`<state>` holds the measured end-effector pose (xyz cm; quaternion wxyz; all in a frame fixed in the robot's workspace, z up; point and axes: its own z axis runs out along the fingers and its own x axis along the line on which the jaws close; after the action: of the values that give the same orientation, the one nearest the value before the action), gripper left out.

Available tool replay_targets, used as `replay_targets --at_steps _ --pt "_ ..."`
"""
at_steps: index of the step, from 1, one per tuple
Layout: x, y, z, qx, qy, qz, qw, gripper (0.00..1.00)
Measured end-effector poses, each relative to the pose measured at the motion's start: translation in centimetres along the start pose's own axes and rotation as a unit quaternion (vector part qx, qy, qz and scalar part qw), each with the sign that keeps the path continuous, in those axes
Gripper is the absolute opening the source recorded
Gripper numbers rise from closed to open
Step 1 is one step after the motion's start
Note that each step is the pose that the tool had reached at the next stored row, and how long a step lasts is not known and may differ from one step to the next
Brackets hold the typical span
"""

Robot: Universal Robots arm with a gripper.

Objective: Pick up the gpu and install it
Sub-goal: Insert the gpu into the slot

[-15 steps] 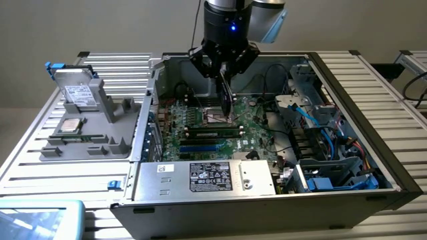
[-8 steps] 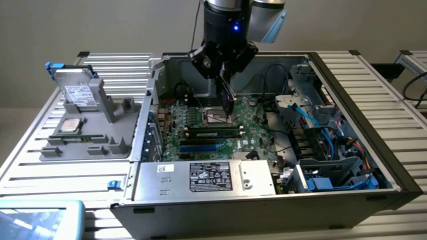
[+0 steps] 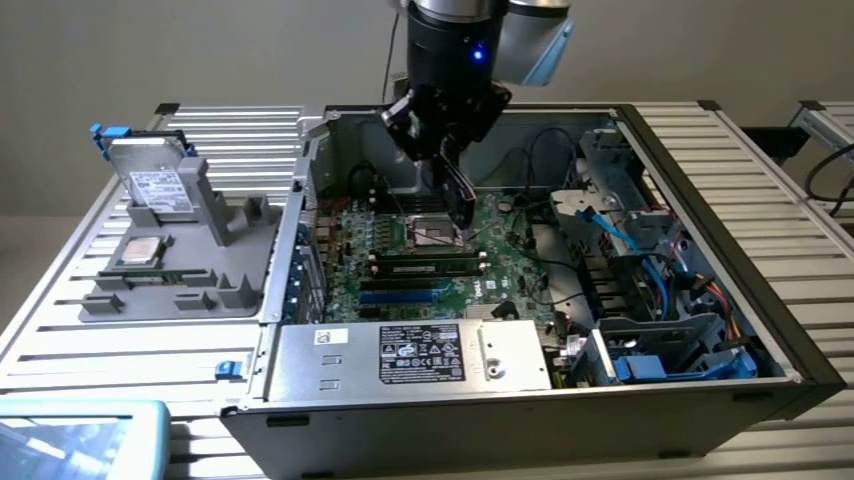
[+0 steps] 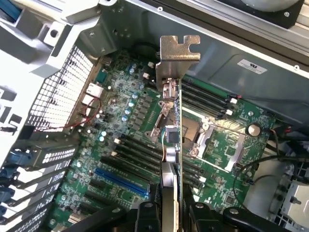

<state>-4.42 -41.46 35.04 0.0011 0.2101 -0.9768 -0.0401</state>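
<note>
The gpu, a thin green card, appears edge-on in the wrist view, its silver bracket at the end farthest from my fingers. My gripper is shut on the card's near end. In the exterior view the gripper hangs over the open computer case, and the gpu points down from it above the green motherboard. The card is above the board, clear of the blue slot and the black memory slots. Whether its lower edge touches anything cannot be told.
On the exterior view's left, a grey tray holds a silver hard drive, a processor and a memory stick. The power supply lies at the case front. Blue cables and drive cages crowd the case's right side.
</note>
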Motion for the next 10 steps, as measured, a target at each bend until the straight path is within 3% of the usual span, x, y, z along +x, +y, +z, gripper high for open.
replay_targets --at_steps 5,10 --pt "0.00 0.00 0.04 -0.0007 0.0036 -0.046 0.9990 0.28" --pt "0.00 -0.01 0.08 -0.0014 0.0073 -0.091 0.9959 0.28"
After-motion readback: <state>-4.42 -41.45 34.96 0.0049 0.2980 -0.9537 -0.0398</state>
